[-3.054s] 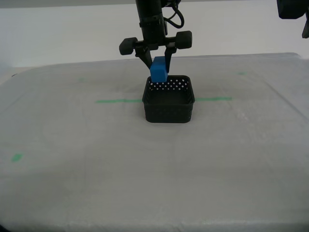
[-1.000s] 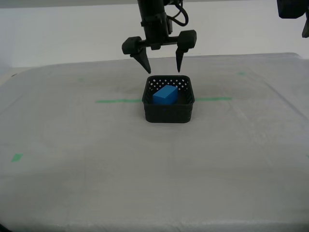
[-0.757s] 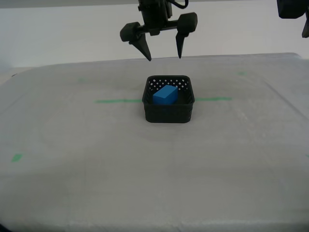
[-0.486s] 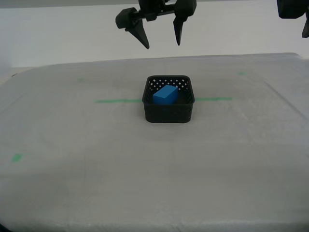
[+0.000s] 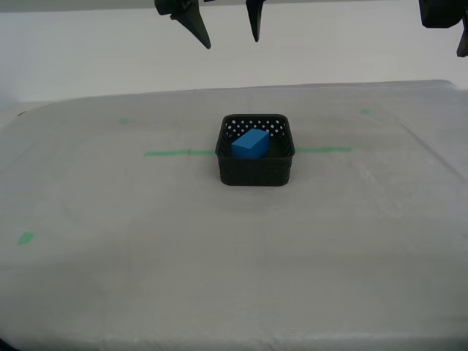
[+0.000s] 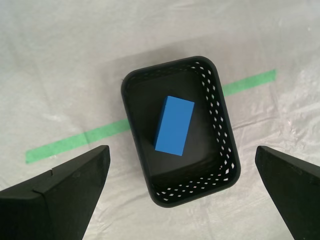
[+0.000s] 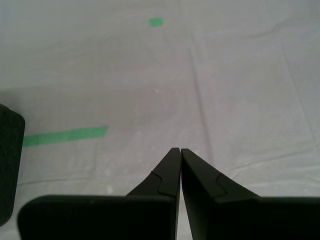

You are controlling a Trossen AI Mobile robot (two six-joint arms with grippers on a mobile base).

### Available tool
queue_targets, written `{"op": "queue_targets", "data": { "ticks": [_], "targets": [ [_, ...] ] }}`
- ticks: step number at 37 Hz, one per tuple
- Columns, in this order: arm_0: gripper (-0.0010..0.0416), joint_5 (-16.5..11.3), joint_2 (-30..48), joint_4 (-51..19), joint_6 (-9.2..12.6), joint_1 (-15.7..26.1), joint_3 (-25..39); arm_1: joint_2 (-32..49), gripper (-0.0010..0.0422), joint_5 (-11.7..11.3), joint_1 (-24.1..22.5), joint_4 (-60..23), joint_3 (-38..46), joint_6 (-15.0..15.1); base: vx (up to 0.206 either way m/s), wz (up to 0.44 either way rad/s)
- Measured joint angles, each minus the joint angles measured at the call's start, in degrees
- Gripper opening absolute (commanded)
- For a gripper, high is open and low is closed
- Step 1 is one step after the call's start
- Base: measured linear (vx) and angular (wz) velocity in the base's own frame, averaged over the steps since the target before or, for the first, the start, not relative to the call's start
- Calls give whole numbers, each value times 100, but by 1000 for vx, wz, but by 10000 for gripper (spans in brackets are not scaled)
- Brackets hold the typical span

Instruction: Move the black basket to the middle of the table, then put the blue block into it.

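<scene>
One black basket (image 5: 256, 159) stands on the table (image 5: 110, 212), midway between its side edges, astride the single green tape line (image 5: 179, 153). One blue block (image 5: 250, 143) lies inside it. My second gripper (image 5: 225, 36) hangs high above, jaws wide apart and empty. My first gripper (image 7: 180, 151) has its jaws pressed together, holding nothing

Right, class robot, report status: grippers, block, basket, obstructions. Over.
My second gripper open, empty, above black basket. My first gripper shut, empty. Blue block inside basket. Nothing in the way.
</scene>
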Motion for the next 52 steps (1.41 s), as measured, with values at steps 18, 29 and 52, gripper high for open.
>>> {"op": "queue_targets", "data": {
  "ticks": [18,29,52],
  "targets": [
    [5,0,0,2,0,-2,0,-188,401,0,444,-216,-2,308,0,0],
    [4,0,0,2,0,0,0,-251,401,111,820,-240,-7,573,0,0],
    [5,0,0,2,2,-9,0,-321,401,214,1475,-328,-103,903,0,0]
  ]
}}
